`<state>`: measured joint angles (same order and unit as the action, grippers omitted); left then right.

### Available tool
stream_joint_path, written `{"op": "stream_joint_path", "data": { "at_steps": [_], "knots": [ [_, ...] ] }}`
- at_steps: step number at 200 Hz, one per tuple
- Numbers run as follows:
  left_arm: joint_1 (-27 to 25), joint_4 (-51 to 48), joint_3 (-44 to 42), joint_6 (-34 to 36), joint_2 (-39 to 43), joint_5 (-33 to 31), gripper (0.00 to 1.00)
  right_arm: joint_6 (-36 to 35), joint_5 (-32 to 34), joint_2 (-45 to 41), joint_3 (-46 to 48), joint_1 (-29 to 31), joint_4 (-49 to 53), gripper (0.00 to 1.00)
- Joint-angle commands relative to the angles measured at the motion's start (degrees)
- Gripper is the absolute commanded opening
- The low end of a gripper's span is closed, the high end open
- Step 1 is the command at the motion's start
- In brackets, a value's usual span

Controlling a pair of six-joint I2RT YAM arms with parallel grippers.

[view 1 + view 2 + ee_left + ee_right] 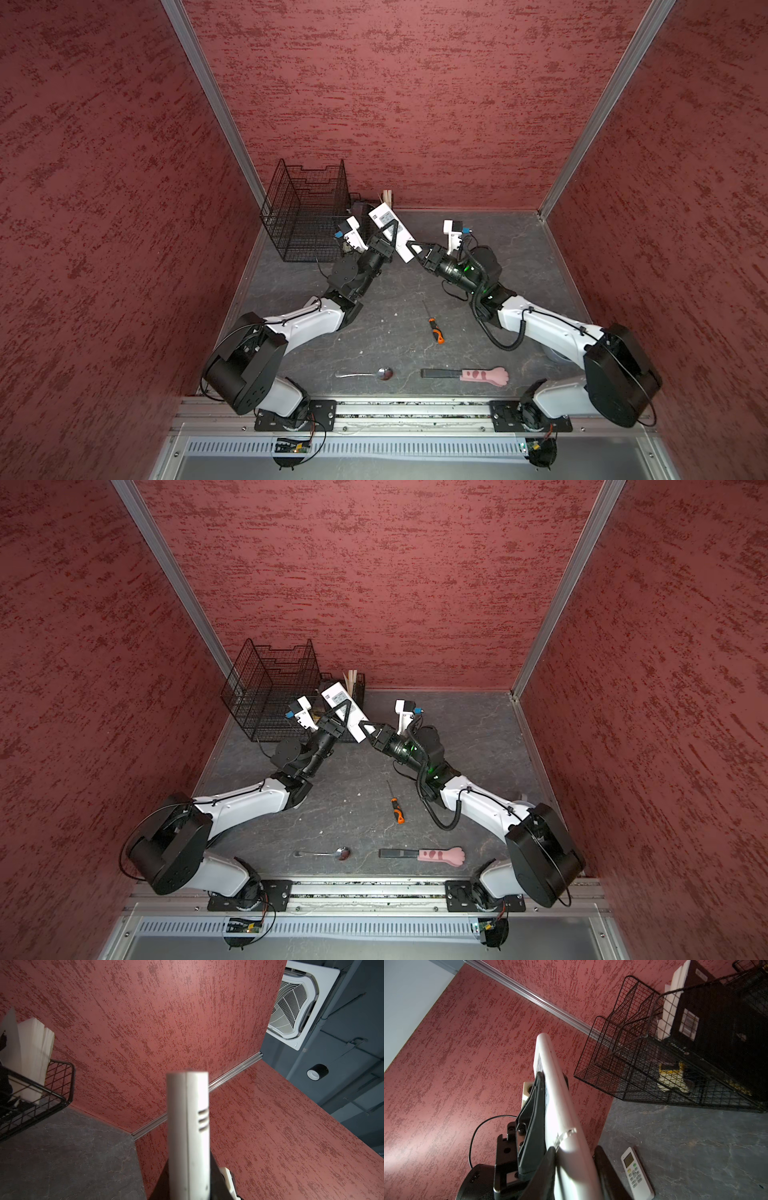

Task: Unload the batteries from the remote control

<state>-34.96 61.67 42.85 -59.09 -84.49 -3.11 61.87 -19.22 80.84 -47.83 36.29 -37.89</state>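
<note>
A white remote control (384,220) is held up off the table, tilted, in both top views (337,697). My left gripper (388,236) is shut on its middle; in the left wrist view the remote (187,1115) stands edge-on between the dark jaws of that gripper (189,1184). My right gripper (415,248) is part open around the remote's lower end, and its fingers (548,1159) stand on both sides of the body (550,1068). A clear plastic tab (565,1134) sticks out just above them. A second white remote (636,1172) lies face up on the table. The batteries are hidden.
A black wire basket (307,212) stands at the back left, with a small mesh holder of books beside it. On the grey table lie an orange-and-black screwdriver (435,328), a metal spoon (370,374) and a pink paw-shaped tool (478,375).
</note>
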Motion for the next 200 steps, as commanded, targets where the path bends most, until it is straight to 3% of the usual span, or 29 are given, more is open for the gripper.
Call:
{"op": "stream_joint_path", "data": {
  "at_steps": [1, 39, 111, 200],
  "knots": [
    [0.4, 2.6, 0.1, 0.6, 0.1, 2.0, 0.0, 0.4, -0.9, -0.5, 1.1, 1.3, 1.0, 0.36],
    [1.0, 2.6, 0.0, 0.5, 0.5, 2.0, 0.0, 0.5, -0.8, -0.5, 1.4, 1.2, 1.0, 0.37],
    [1.9, 2.3, 0.1, 0.7, 1.4, 2.4, 0.0, 1.4, -0.7, -0.9, 3.1, 1.3, -0.3, 0.3],
    [2.7, 2.8, 0.1, 0.7, 0.8, 2.5, 0.0, 2.3, -0.5, -1.8, 5.3, 1.3, -1.1, 0.35]
  ]
}}
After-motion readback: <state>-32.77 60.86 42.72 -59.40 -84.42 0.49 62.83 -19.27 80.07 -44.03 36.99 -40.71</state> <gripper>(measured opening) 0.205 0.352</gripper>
